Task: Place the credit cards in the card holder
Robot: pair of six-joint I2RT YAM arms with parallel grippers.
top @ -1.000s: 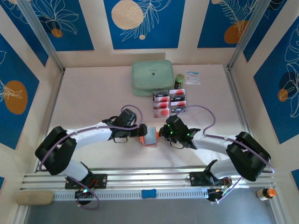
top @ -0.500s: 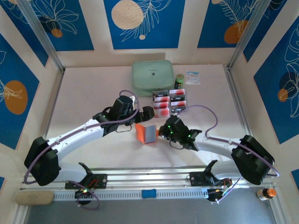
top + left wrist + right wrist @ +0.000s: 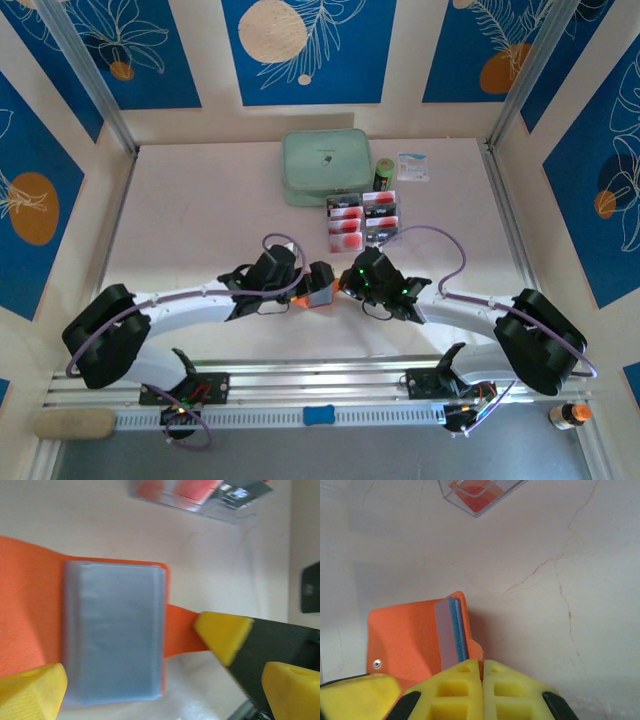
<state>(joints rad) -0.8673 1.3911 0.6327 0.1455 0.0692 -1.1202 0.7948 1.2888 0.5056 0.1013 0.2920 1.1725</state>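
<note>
Right gripper [image 3: 482, 676] pinches the open orange card holder [image 3: 405, 640], clear sleeves showing; left gripper [image 3: 162, 692] gapes wide.

Top view: bright, even, diffuse light on the pale pink tabletop [image 3: 200, 220]; shadows are short and soft. Left wrist view: blurred throughout, the flat orange fold-over card holder [image 3: 30, 605] smeared at its edges. Right wrist view: sharper, though the yellow fingertips [image 3: 465, 685] of the right gripper [image 3: 482, 669] lie out of focus.
</note>
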